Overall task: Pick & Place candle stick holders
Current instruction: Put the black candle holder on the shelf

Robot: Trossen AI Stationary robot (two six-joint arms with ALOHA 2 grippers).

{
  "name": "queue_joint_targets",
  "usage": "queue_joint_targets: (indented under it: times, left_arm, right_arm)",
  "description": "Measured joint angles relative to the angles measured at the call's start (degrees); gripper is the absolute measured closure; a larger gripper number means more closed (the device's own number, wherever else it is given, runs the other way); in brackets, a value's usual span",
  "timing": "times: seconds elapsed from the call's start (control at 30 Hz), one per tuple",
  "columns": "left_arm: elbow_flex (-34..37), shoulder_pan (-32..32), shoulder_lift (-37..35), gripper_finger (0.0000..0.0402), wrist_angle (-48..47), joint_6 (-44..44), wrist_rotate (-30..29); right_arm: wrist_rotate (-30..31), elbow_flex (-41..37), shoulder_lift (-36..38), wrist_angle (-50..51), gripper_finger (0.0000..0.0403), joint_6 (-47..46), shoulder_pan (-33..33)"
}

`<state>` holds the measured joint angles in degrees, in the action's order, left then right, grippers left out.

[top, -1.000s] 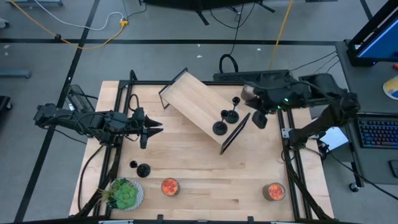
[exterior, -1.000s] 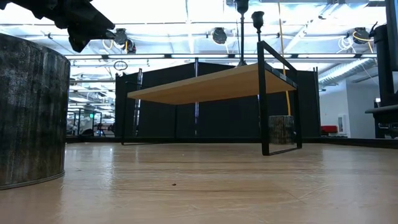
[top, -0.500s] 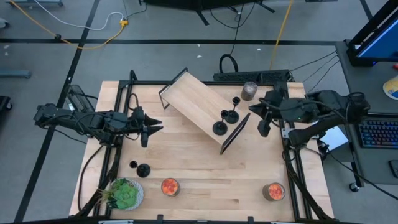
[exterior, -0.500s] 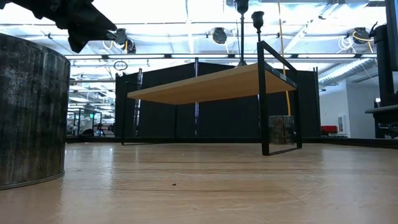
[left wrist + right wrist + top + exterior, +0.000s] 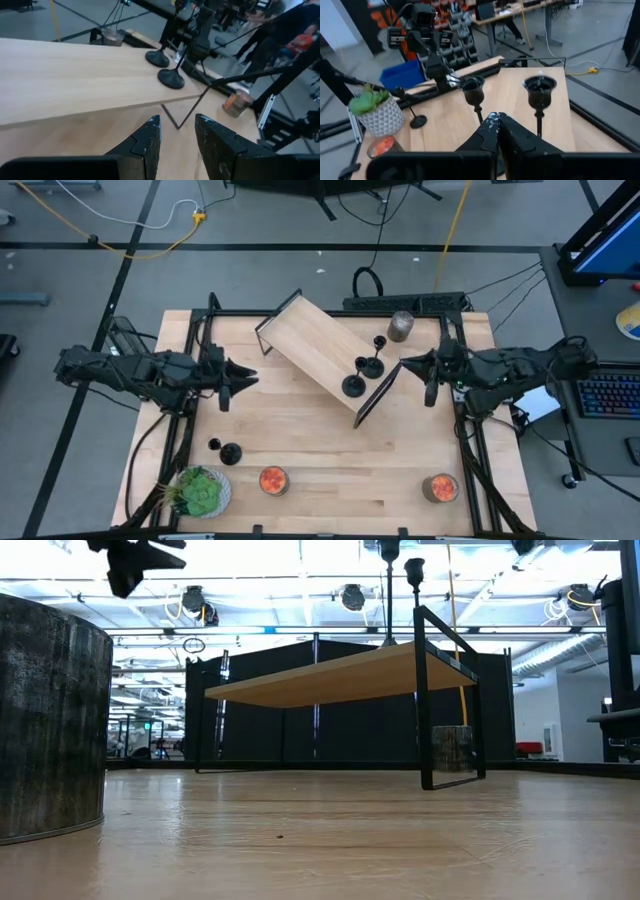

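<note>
Two black candle stick holders (image 5: 353, 385) (image 5: 373, 366) stand by their round bases on the right end of the wooden shelf (image 5: 315, 348). Their cups show in the right wrist view (image 5: 472, 85) (image 5: 540, 86). A third holder (image 5: 229, 452) stands on the table at the near left. My right gripper (image 5: 405, 363) is shut and points level at the shelf's holders from the table's right, a little short of them, holding nothing. My left gripper (image 5: 245, 377) hangs open left of the shelf, nothing between its fingers (image 5: 177, 137).
A grey jar (image 5: 401, 326) stands at the far right, behind the shelf's end. Two jars with orange tops (image 5: 273, 480) (image 5: 440, 487) and a potted plant (image 5: 200, 492) stand along the near edge. Bare wood lies between the shelf and these.
My right gripper has come down from above the grey jar and tipped further up to nearly level, still shut. My left gripper has risen a little and rolled slightly. The holders have not moved.
</note>
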<state>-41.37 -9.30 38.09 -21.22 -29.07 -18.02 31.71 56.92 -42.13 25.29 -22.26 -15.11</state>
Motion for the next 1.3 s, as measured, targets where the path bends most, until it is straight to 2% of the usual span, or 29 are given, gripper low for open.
queue_joint_targets:
  times: [0.17,0.27,0.5,0.67,0.87,1.0,1.13,1.3]
  left_arm:
    - [-9.2,-0.8,5.0,0.0275,-15.8,-4.6,0.2]
    - [-15.1,-1.1,9.1,0.0275,-26.1,-9.6,2.3]
    - [-27.0,-1.1,17.9,0.0275,-46.0,-22.9,12.6]
    - [-32.6,-1.8,22.2,0.0275,-57.1,-33.1,21.0]
    - [-34.0,-5.8,23.8,0.0275,-62.1,-42.6,24.6]
    - [-34.0,-9.4,23.7,0.0275,-62.3,-48.9,24.6]
    - [-34.0,-12.8,23.7,0.0275,-62.3,-53.7,24.2]
    - [-34.0,-16.4,23.8,0.0275,-62.3,-58.5,22.6]
  right_arm:
    - [0.2,-8.8,5.7,-9.6,0.0402,0.8,0.0]
    - [0.2,-12.5,8.6,-13.2,0.0403,1.5,0.0]
    - [0.3,-18.4,13.4,-18.6,0.0403,3.3,0.0]
    - [0.3,-21.1,15.8,-19.4,0.0403,3.3,0.0]
    - [0.2,-24.2,18.0,-19.2,0.0403,3.7,0.0]
    - [0.2,-26.1,19.4,-19.2,0.0403,3.6,0.0]
    - [2.9,-27.6,20.5,-18.6,0.0403,4.4,0.0]
    - [1.8,-28.3,22.0,-16.1,0.0403,4.8,0.0]
